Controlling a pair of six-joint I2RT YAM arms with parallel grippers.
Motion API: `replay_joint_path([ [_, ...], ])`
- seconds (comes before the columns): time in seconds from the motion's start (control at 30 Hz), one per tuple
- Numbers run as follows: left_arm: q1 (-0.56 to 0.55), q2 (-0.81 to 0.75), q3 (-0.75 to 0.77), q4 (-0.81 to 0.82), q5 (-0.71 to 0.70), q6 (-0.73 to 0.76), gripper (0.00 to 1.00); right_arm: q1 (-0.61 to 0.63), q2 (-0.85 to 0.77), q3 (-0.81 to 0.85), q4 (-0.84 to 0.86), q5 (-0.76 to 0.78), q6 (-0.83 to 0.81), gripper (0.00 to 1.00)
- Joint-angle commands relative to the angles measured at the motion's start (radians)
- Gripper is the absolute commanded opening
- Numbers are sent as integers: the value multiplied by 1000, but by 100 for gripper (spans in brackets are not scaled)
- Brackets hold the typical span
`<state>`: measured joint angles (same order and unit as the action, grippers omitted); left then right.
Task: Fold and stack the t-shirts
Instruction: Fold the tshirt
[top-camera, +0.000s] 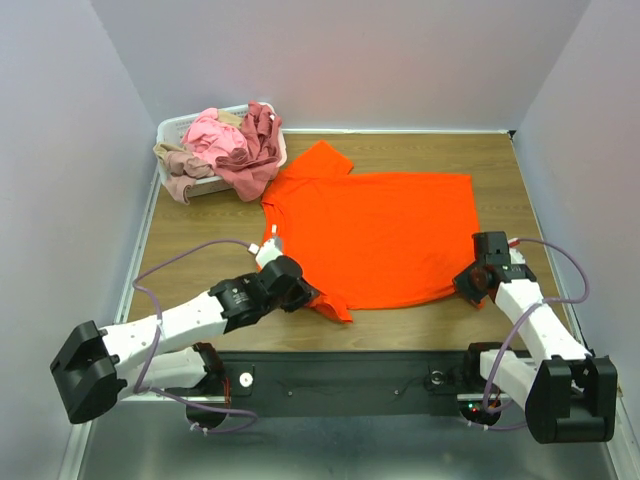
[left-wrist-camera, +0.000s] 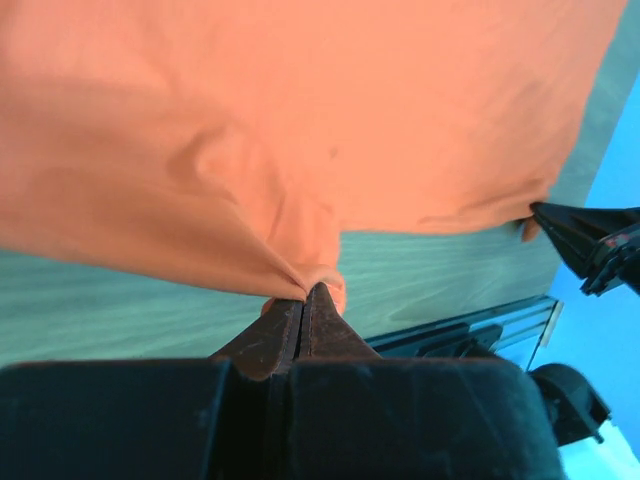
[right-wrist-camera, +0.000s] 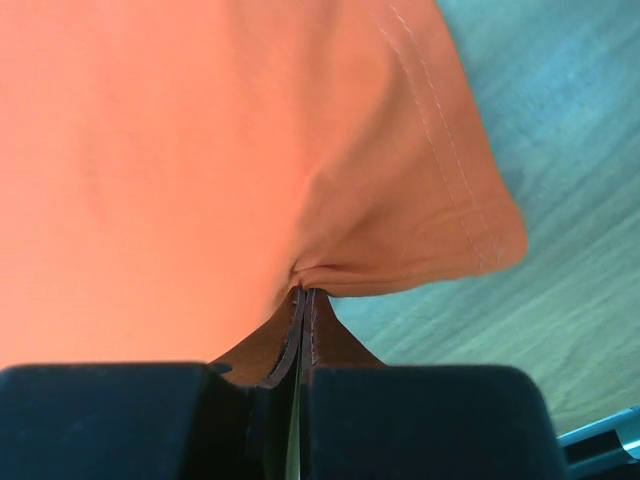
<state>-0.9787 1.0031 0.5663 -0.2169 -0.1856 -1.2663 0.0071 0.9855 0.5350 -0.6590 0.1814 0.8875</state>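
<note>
Left jaws pinched on orange t-shirt (top-camera: 380, 235), perhaps its sleeve, right jaws clamping a hem corner

An orange t-shirt (top-camera: 385, 235) is spread flat across the wooden worktop (top-camera: 500, 165), one sleeve pointed toward the far left. Its near left corner (bunched into a small fold) is met by the left pincer (top-camera: 305, 295), and its near right corner by the right pincer (top-camera: 468, 287). At the far left corner a white basket (top-camera: 172, 127) is heaped with a pink shirt (top-camera: 210, 132), a maroon shirt (top-camera: 262, 130) and a beige shirt (top-camera: 176, 158), some of the cloth draped over the rim.
</note>
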Motion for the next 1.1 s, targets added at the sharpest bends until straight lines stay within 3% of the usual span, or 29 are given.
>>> replay_joint_path([
  [0.0, 47, 35, 84, 30, -9, 102, 0, -2, 39, 74, 47, 16, -21, 0],
  [0.6, 288, 327, 411, 54, -6, 396, 0, -2, 266, 266, 116, 53, -51, 0],
  [1.07, 377, 497, 564, 186, 28, 622, 0, -2, 416, 382, 157, 59, -73, 0],
])
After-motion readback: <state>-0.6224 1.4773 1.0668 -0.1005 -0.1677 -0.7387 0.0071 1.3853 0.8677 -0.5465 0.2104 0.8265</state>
